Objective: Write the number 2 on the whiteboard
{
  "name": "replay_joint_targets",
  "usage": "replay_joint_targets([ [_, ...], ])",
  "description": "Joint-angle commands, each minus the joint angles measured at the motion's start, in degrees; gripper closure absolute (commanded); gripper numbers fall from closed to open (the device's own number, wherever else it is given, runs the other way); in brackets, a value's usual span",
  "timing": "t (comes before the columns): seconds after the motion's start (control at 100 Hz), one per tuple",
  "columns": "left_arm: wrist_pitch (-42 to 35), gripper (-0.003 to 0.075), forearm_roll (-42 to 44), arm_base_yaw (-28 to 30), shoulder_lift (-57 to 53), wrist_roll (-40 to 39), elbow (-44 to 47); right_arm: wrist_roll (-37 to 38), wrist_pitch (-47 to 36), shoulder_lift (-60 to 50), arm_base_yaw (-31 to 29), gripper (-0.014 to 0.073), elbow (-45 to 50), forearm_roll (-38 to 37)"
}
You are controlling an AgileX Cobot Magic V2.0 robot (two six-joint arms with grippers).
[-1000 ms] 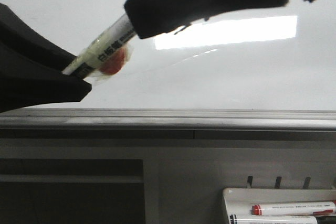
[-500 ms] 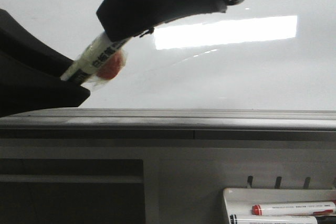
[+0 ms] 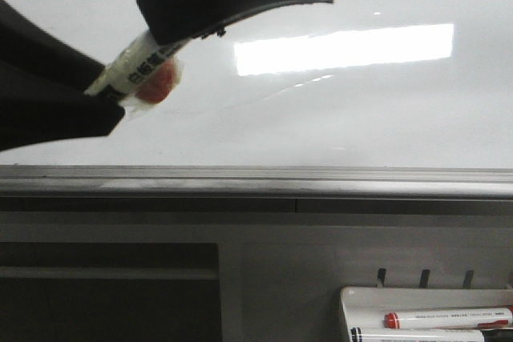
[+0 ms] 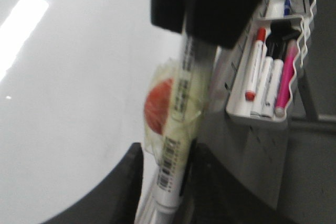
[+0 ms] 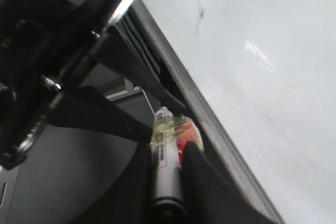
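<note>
— What's the biggest thing up there?

— The whiteboard (image 3: 337, 118). It fills the upper half of the front view, glossy, with a bright light bar reflected at upper right and its grey rail (image 3: 321, 183) running across the middle. I can't make out a number 2 on it anywhere; only a small dark mark shows in the right wrist view.

— And the arms?

— Both crowd the upper left. The right pincer (image 3: 152, 26) comes down from the top edge, the left pincer (image 3: 104, 106) comes in from the left edge, and both are clamped on the same marker (image 3: 132, 74), one at each end. The marker slants between them, in front of the board's lower left part.

— Anything on the marker?

— A red blob (image 3: 156, 86) taped to its side under clear yellowish wrap (image 4: 178, 114), plus printed Chinese characters.

— What else is about?

— Lower right corner, under the rail: a small white tray (image 3: 353, 298) holding spare markers (image 3: 449, 318), one with a red cap. It's well apart from both pincers.
</note>
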Motion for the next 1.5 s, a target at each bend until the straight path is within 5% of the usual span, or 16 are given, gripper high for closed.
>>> replay_joint_targets([
  [0.0, -6.3, 0.0356, -5.3, -0.5, -4.3, -0.7, -1.9, -0.3, -4.5, -0.7, 0.0, 0.0664, -1.7, 0.8],
  [0.08, -2.5, 0.0293, -9.0, -0.5, -8.4, -0.7, -1.9, -0.3, -7.5, -0.7, -0.2, 0.0664, -1.7, 0.8],
  [0.34, 0.9, 0.0326, -13.8, -0.3, -18.9, -0.7, -1.9, -0.3, -14.6, -0.7, -0.4, 0.0664, -1.7, 2.1],
  [0.61, -3.6, 0.0744, -21.2, 8.1, -20.5, -0.7, -1.9, -0.8, -17.5, -0.7, -0.5, 0.0664, -1.7, 1.2],
  [0.95, -8.4, 0.0741, -26.9, 20.8, -20.5, -0.7, -1.9, -0.8, -7.6, -0.7, -9.7, 0.0664, -3.9, 4.0],
  [1.49, -8.7, 0.0741, -27.1, 21.3, -20.4, -1.1, -1.9, -0.8, -7.5, 2.1, -9.8, 0.0664, -6.8, 2.4],
])
